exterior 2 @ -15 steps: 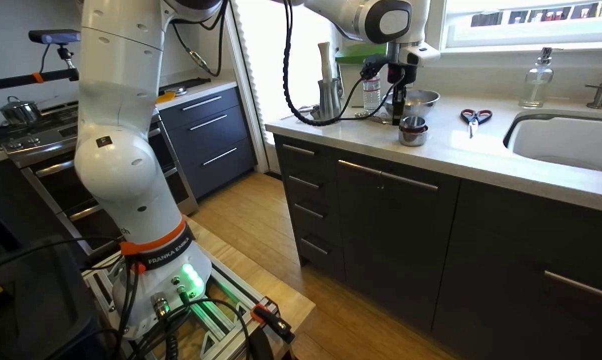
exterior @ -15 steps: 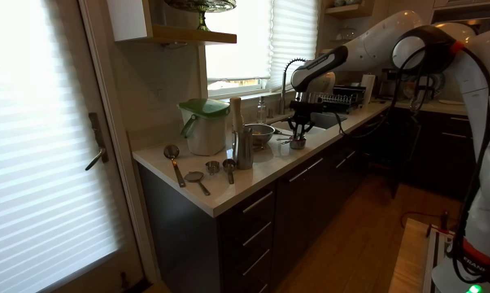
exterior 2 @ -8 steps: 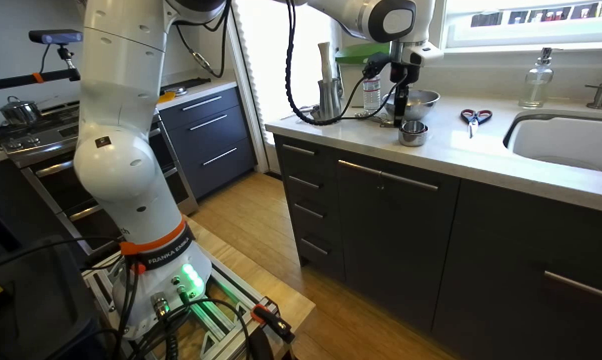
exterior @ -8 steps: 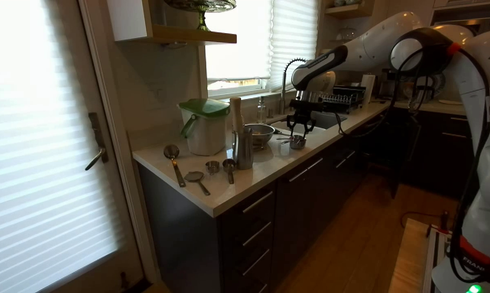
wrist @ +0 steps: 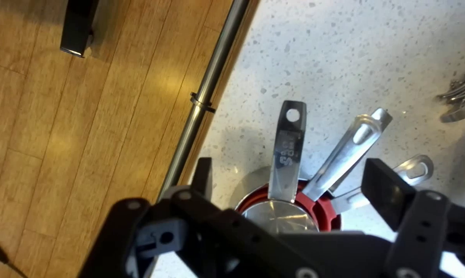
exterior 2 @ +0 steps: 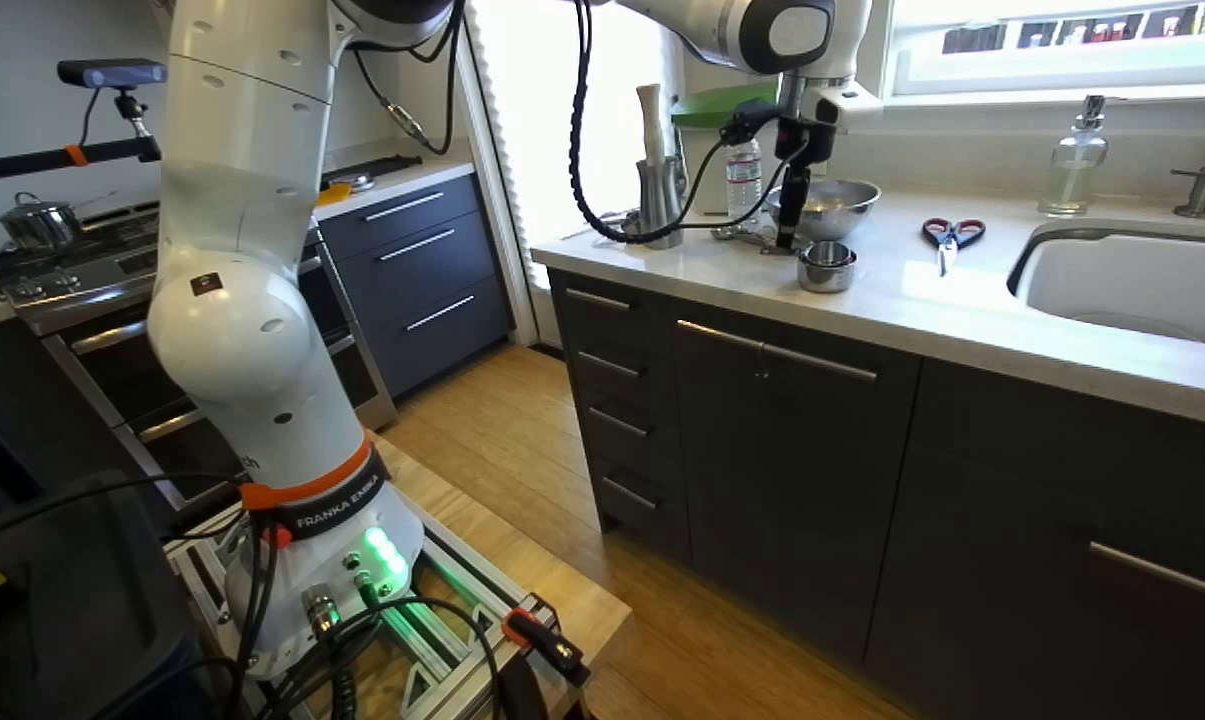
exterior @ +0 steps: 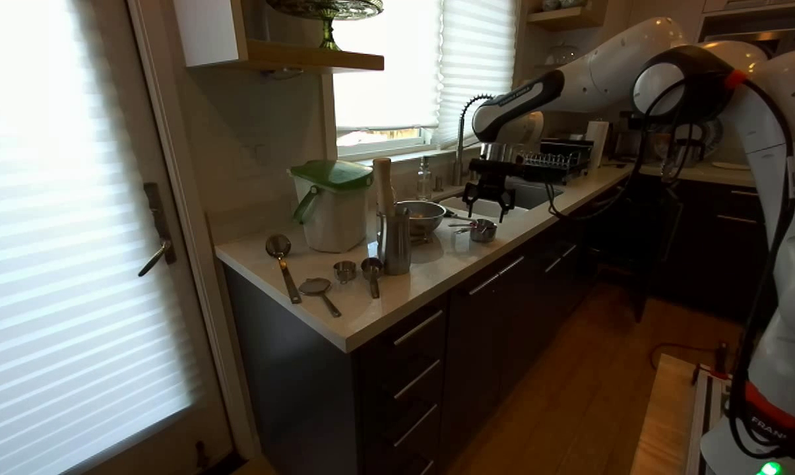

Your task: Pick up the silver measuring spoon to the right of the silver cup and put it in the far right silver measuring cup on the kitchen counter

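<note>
In the wrist view the measuring spoon point(wrist: 289, 156), a small round steel bowl with a flat engraved handle, sits nested inside the measuring cup point(exterior 2: 827, 281). The cup's inside looks red, and more handles fan out around it. My gripper point(exterior: 485, 210) hangs just above this stack, jaws wide apart and holding nothing. Seen from the wrist, its fingers point(wrist: 203, 175) stand either side of the stack without touching it, and the gripper body covers the lower part. The stack rests on the off-white kitchen counter point(exterior 2: 972, 310), close to its front edge.
A steel cylinder point(exterior: 397, 244) holding a wooden-handled tool, a metal bowl point(exterior: 425, 218) and a green-lidded bin point(exterior: 334, 214) stand nearby. Farther along lie a small cup point(exterior: 345, 271) and another scoop point(exterior: 373, 269). Scissors point(exterior 2: 950, 242) lie before the sink point(exterior 2: 1142, 290).
The jaws have spread from shut to wide and let go of the measuring spoon, which has sunk lower into the cup. The gripper has risen off the stack.
</note>
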Available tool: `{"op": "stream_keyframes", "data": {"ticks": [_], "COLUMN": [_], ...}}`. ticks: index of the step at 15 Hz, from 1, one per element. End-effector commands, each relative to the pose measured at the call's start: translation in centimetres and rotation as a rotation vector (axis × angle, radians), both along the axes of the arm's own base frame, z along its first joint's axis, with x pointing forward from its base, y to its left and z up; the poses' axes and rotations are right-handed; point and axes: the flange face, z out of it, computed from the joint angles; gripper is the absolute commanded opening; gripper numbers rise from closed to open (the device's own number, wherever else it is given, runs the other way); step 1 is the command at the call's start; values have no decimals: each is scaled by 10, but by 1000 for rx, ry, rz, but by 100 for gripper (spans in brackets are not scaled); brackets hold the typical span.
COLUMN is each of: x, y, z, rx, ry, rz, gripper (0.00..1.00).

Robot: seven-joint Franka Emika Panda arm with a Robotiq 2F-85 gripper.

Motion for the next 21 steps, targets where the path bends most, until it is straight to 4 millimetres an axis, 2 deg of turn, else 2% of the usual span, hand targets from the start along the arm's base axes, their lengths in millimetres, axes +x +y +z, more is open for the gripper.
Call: {"op": "stream_keyframes", "data": {"ticks": [1, 4, 10, 15, 21], "x": [6, 10, 13, 13, 13], "y": [6, 13, 11, 16, 15], "z": [-9, -16, -14, -32, -39], "rx": [10, 4, -37, -45, -53], "ry": [41, 40, -56, -21, -45], "rz": [-100, -195, -407, -428, -477], "gripper": [100, 100, 100, 100, 100]}}
